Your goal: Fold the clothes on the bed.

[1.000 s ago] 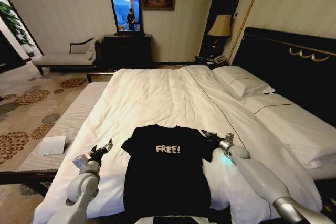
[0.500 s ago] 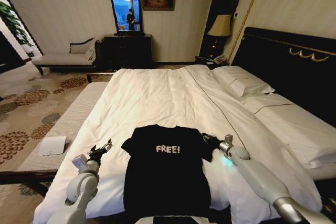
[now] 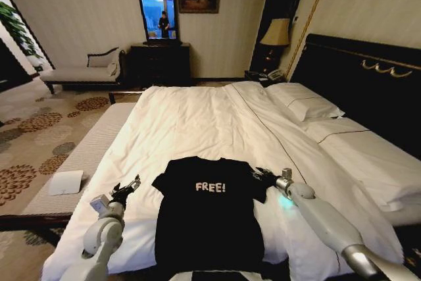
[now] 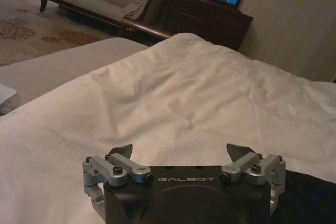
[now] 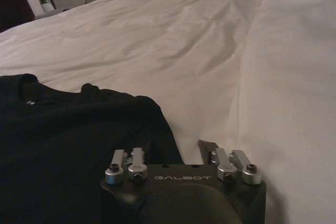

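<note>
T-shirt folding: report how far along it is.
Done: the black T-shirt lies spread flat on the bed. In hand: the right tool, open, sits at its sleeve; the left tool, open, waits beside it. Left: every fold.
</note>
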Tool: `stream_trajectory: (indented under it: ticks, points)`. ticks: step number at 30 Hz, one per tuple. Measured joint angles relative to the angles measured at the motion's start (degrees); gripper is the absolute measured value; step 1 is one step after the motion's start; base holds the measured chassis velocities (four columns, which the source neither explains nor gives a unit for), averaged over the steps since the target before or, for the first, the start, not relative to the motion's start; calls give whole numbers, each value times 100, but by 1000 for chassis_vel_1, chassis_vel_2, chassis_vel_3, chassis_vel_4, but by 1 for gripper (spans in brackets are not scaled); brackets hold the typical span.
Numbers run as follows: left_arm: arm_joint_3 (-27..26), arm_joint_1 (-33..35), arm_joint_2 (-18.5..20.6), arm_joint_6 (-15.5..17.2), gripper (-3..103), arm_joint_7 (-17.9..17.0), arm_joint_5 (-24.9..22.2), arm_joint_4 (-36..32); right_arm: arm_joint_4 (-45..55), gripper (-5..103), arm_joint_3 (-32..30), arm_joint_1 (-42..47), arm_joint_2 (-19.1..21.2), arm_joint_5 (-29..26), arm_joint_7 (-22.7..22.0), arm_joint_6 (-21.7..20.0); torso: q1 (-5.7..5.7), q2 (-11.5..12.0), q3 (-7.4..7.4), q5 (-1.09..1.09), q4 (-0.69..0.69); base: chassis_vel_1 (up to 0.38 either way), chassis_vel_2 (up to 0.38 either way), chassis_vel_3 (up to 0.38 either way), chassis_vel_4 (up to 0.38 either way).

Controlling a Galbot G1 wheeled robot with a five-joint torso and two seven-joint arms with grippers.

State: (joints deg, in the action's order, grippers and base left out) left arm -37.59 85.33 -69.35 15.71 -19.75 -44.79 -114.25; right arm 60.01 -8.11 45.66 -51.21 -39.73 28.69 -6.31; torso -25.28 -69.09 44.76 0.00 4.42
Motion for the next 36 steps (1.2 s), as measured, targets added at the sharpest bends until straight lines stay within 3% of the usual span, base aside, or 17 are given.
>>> stream_trajectory:
  ticks: [4, 5, 9, 11, 13, 36]
  points:
    - [13, 10, -21, -1, 100, -8, 20, -18, -14, 33, -4, 2, 12, 25, 84, 68, 0, 0, 0, 0, 0, 0, 0, 0, 0]
    - [13, 10, -21, -1, 100, -8, 20, -18, -14, 33, -4, 2, 12, 25, 84, 68, 0, 0, 0, 0, 0, 0, 0, 0, 0]
    - [26, 14, -28, -1, 100, -21, 33, -43, -23, 12, 1, 5, 21, 31, 87, 137, 0, 0, 0, 0, 0, 0, 0, 0, 0]
    - [26, 15, -28, -1, 100, -22, 33, -46, -24, 12, 3, 5, 21, 31, 88, 142, 0, 0, 0, 0, 0, 0, 0, 0, 0]
    - [18, 19, -14, -1, 100, -31, 34, -48, -26, 3, 16, 3, 22, 33, 100, 162, 0, 0, 0, 0, 0, 0, 0, 0, 0]
    - [42, -92, 86, -3, 100, -44, -2, 103, -28, 0, -22, -65, 42, -14, -70, 297, 0, 0, 0, 0, 0, 0, 0, 0, 0]
